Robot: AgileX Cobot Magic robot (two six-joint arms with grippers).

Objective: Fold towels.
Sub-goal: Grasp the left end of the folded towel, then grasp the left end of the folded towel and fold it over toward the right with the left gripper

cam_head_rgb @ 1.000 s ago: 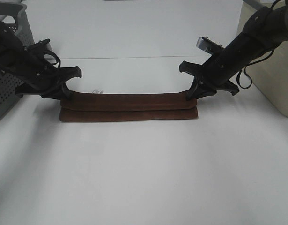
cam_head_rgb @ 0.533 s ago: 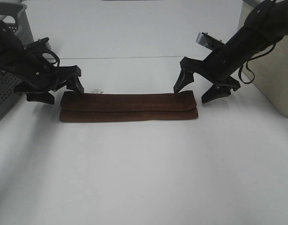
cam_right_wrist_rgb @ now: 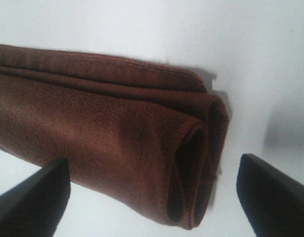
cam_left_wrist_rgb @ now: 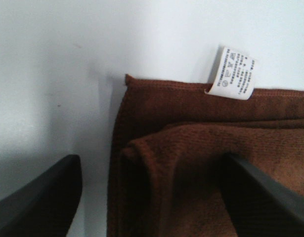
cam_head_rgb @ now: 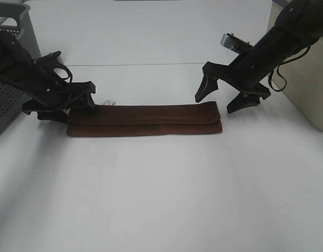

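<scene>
Lowered since before, my left fingers (cam_left_wrist_rgb: 260,197) spread over the towel (cam_head_rgb: 145,121) by its tag (cam_left_wrist_rgb: 233,73), right fingers (cam_right_wrist_rgb: 273,195) spread above the other end.

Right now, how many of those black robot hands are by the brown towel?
2. The left hand is open over the towel's tagged end. The right hand hangs open just above the other end. Neither grips the cloth.
</scene>
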